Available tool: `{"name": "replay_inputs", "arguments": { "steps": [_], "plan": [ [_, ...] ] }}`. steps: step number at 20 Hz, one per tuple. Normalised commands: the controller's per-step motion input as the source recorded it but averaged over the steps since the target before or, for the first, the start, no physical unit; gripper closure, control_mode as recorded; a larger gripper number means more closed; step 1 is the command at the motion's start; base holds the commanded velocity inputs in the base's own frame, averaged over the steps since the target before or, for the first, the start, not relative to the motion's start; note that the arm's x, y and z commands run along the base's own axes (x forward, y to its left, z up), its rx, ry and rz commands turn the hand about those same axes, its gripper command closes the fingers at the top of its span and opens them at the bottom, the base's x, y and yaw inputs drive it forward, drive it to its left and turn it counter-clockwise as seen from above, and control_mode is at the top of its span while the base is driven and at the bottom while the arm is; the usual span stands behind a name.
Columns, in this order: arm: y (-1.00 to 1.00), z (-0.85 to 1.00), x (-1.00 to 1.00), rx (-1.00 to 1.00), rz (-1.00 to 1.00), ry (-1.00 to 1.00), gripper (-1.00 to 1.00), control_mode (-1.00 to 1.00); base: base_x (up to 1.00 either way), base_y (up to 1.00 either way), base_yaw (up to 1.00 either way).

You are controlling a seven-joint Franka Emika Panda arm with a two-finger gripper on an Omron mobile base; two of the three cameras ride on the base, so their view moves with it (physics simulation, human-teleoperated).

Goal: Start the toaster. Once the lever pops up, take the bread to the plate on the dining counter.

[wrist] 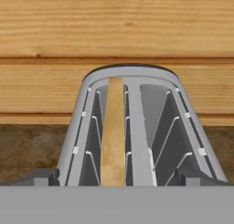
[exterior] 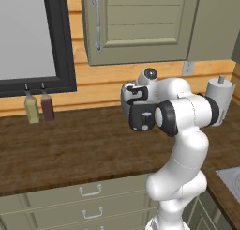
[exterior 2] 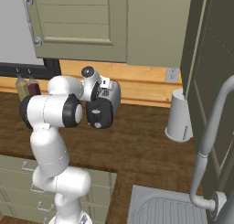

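Looking down along the hand, the camera showed one rounded silver-grey two-slot toaster (wrist: 137,127) with one light-tan slice of bread (wrist: 113,136) standing on edge in the left of its two slots; the right slot held only wire guides. The toaster's long axis ran away from the camera toward the orange plank wall (wrist: 117,31), and the slice lay along that same line — thin edge up. Two dark fingers (wrist: 39,176) rose at the bottom, one at either side of the toaster and set wide apart, gripping nothing; the toaster's near end was cut off there. From the base cameras the white arm's hand (exterior: 140,112) partly hid the toaster, which stood on the dark wood table (exterior: 70,149) near the wall. Two bottles (exterior: 32,108) — one yellowish, one dark red — stood below the black-framed window (exterior: 63,41), and one white cylindrical canister (exterior 2: 179,115) stood to the right.
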Motion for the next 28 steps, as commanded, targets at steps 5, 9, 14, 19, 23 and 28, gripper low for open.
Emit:
{"name": "replay_inputs", "arguments": {
  "steps": [5,9,14,19,23,28],
  "plan": [
    [0.0,-0.17,0.0,0.0,0.0,0.0,-1.0,-1.0,0.0,0.0,0.0],
    [0.0,-0.06,0.0,0.0,0.0,0.0,1.0,-1.0,0.0,0.0,0.0],
    [0.0,0.0,0.0,0.0,0.0,0.0,1.0,-1.0,0.0,0.0,0.0],
    [0.0,0.0,0.0,0.0,0.0,0.0,1.0,-1.0,0.0,0.0,0.0],
    [0.0,0.0,0.0,0.0,0.0,0.0,1.0,-1.0,0.0,0.0,0.0],
    [0.0,0.0,-0.04,0.0,0.0,-0.09,1.0,-1.0,0.0,0.0,0.0]
  ]
}}
